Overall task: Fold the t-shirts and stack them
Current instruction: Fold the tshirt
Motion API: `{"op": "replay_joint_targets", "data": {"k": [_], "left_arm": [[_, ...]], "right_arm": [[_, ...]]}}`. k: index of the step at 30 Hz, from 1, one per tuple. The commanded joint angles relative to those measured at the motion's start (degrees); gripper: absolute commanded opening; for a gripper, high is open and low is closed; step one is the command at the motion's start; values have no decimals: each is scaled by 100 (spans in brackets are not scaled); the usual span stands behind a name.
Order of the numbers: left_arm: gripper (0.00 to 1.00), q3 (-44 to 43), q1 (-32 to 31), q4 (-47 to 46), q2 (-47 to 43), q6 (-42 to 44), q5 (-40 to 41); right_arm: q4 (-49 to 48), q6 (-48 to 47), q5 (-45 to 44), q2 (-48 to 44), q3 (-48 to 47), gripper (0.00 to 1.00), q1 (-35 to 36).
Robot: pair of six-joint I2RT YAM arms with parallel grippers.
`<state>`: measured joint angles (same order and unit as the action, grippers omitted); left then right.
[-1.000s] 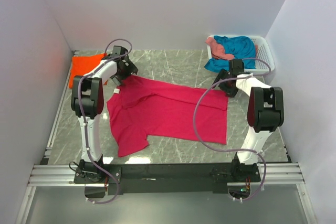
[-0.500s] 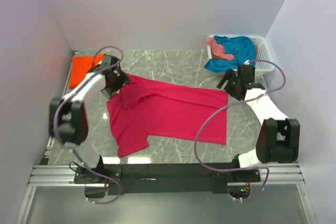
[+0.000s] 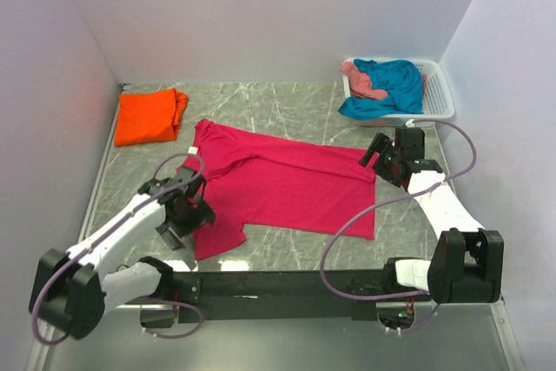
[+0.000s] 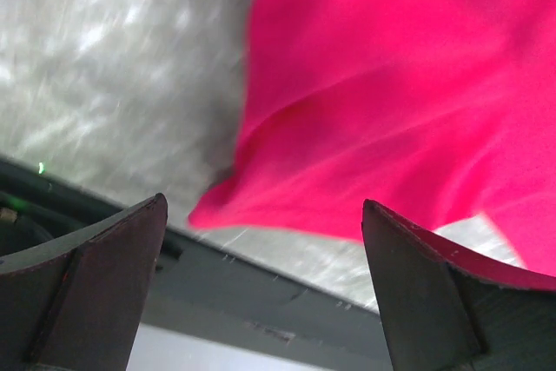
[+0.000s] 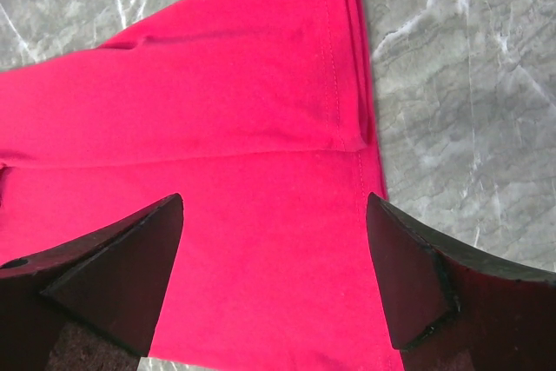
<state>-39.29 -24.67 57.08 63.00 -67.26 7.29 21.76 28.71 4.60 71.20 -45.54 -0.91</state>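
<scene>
At 7 o'clock on the desk (image 3: 287, 106), the left tool (image 3: 185, 215) has swung down from the far shoulder. It now hangs wide open and empty over the near sleeve (image 3: 217, 236) of the magenta-pink t-shirt (image 3: 287, 184). The right tool (image 3: 382, 155), also open and empty, waits above the hem corner at 3 o'clock. I judge that folding the sleeve comes next. The shirt lies flat at the centre, with its long axis from 10 to 4 o'clock and the collar toward 10.

The marble table (image 3: 287, 102) carries a magenta t-shirt (image 3: 287, 184), an orange t-shirt (image 3: 149, 116) and a basket (image 3: 441, 93).
</scene>
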Motion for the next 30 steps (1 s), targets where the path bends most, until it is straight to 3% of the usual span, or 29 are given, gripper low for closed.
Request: {"op": "replay_joint_targets", "data": {"k": [1, 4, 11, 14, 15, 17, 18, 19, 30], "left_arm": [[99, 402, -126, 155, -429, -524, -482], [97, 685, -135, 67, -465, -498, -562], [71, 1081, -153, -311, -324, -454, -808], [48, 1108, -153, -513, -210, -437, -764], [33, 1055, -153, -557, -192, -411, -773], [18, 1028, -153, -706, -148, -340, -817], [5, 1011, -153, -733, -131, -323, -817], [1, 1002, -153, -751, -122, -296, -834], [1, 712, -144, -804, -113, 11, -896]], "right_arm": [[-128, -32, 85, -115, 54, 92, -6], [-102, -49, 59, -62, 45, 92, -6], [-32, -50, -64, -115, 10, 92, -6], [-5, -23, -82, -176, 54, 92, -6], [30, -23, -82, -237, 71, 92, -6], [135, 12, -65, -352, 229, 92, 3], [240, 55, -38, -500, 291, 92, -6], [354, 125, -3, -606, 361, 92, -6], [1849, 1092, 630, -2548, 1776, 92, 55]]}}
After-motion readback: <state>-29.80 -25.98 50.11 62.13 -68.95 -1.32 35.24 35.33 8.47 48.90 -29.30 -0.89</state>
